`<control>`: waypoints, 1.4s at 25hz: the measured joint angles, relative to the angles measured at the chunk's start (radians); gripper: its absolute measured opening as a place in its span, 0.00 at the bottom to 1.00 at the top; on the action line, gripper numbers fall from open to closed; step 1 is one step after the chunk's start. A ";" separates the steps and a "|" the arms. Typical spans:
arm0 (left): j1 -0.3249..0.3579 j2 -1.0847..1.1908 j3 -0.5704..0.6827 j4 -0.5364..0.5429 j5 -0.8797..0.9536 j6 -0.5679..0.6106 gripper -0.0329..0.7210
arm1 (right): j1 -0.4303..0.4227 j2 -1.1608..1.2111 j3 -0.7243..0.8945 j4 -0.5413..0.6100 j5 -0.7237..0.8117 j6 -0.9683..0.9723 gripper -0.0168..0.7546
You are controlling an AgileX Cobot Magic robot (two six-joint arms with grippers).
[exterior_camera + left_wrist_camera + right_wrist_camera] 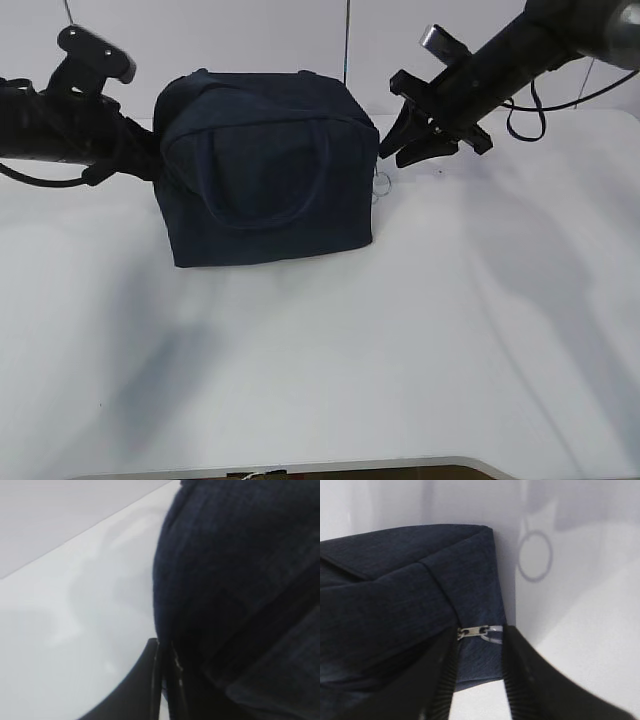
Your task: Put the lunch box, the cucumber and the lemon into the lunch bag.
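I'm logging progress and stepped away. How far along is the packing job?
Nearly finished, it seems: no food lies on the table and the lunch bag looks zipped. The right tool stands open around the zipper pull; the left tool sits shut against the bag. Only retreating remains.

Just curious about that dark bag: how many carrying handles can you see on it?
1 for certain: a loop handle lies flat against the front face of the lunch bag. A second may run along the top or back, but that side is hidden from the exterior view.
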 joint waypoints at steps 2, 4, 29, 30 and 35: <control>0.000 0.008 -0.011 0.000 -0.002 0.022 0.01 | 0.002 -0.021 0.000 -0.017 0.002 -0.009 0.40; 0.000 0.017 -0.022 0.000 -0.002 0.032 0.01 | 0.008 -0.049 0.000 -0.055 0.002 -0.016 0.43; 0.000 -0.164 0.035 -0.004 -0.101 0.026 0.56 | 0.152 -0.361 0.004 -0.313 0.030 -0.037 0.45; 0.000 -0.190 0.053 -0.004 -0.103 0.023 0.56 | 0.156 -0.365 0.004 -0.317 0.030 -0.038 0.45; 0.000 -0.329 0.131 -0.004 -0.103 -0.052 0.56 | 0.160 -0.394 0.006 -0.335 0.035 -0.038 0.45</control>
